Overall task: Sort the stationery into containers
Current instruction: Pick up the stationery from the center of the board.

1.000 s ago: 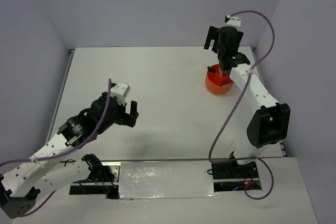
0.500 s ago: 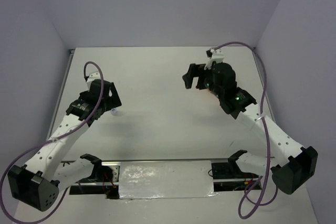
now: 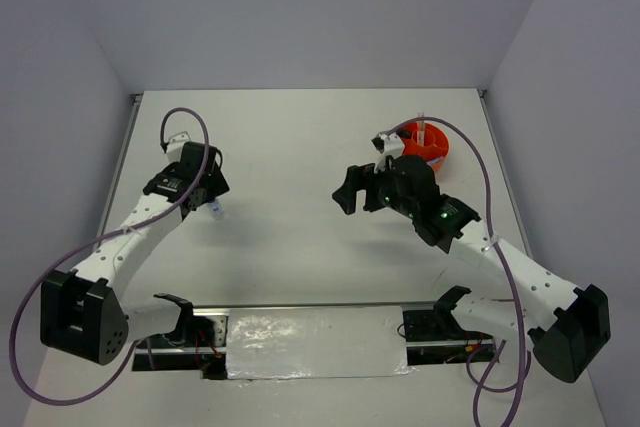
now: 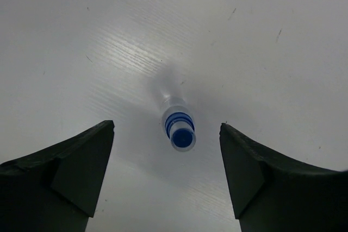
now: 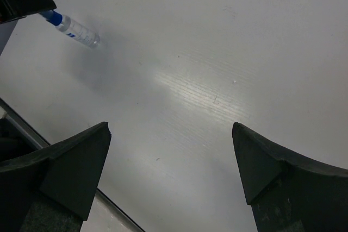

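The left gripper (image 4: 166, 126) is hanging open over the tabletop (image 3: 300, 137), its two dark fingers (image 4: 81, 161) standing wide apart; the tiny blue-capped bottle (image 4: 179, 131) is sitting between them, with bare tabletop showing on each side of it, so neither finger is touching it; in the left wrist view the blue cap is facing the camera and the clear body is running away toward 12 o'clock; whether the bottle is standing or lying I cannot tell. In the top view the bottle is showing as a small pale spot just at 5 o'clock of the left gripper, out toward 9 o'clock from the middle of the tabletop.

The right gripper (image 5: 171, 127) is also standing wide open and is holding nothing; only plain white tabletop is showing between its fingers; it is hovering near the middle of the tabletop, pointing toward 9 o'clock in the top view; in the right wrist view the bottle is appearing at 10 o'clock, well apart from the right fingers, its cap aiming at 10 o'clock beside a dark corner of the left gripper.

The orange tub (image 3: 436, 154) is sitting toward 2 o'clock of the tabletop, behind the right arm and partly hidden by it; a thin pale piece (image 3: 424, 131) is standing upright inside it; what else is lying in its compartments is too small to make out.
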`<action>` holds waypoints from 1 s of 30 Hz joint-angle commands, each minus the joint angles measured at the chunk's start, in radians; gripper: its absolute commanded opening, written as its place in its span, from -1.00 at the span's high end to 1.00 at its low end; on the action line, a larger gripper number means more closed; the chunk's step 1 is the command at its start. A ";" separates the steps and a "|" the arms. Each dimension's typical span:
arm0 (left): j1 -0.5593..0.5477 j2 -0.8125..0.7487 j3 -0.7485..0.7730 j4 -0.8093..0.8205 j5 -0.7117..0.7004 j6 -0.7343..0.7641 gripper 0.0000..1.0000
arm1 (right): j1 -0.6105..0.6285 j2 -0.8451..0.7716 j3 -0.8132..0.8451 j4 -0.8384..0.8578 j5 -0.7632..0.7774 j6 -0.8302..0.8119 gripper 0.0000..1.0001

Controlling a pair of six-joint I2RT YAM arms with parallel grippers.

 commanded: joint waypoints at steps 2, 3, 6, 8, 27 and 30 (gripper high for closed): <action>0.029 0.059 0.005 0.073 0.043 0.000 -0.69 | 0.008 -0.054 -0.011 0.046 -0.035 0.014 -0.99; 0.029 0.072 0.010 0.079 0.049 0.001 -0.64 | 0.010 -0.055 -0.011 0.043 -0.034 0.014 -0.99; 0.029 0.101 0.016 0.091 0.070 0.000 -0.62 | 0.010 -0.060 -0.015 0.044 -0.035 0.015 -0.99; 0.029 0.110 0.013 0.097 0.081 -0.003 -0.57 | 0.013 -0.060 -0.023 0.053 -0.040 0.022 -0.99; 0.029 0.081 -0.044 0.120 0.107 0.007 0.78 | 0.036 -0.003 -0.058 0.115 -0.058 0.045 -0.99; 0.029 0.067 -0.035 0.122 0.136 0.017 1.00 | 0.039 0.032 -0.086 0.173 -0.084 0.054 -0.99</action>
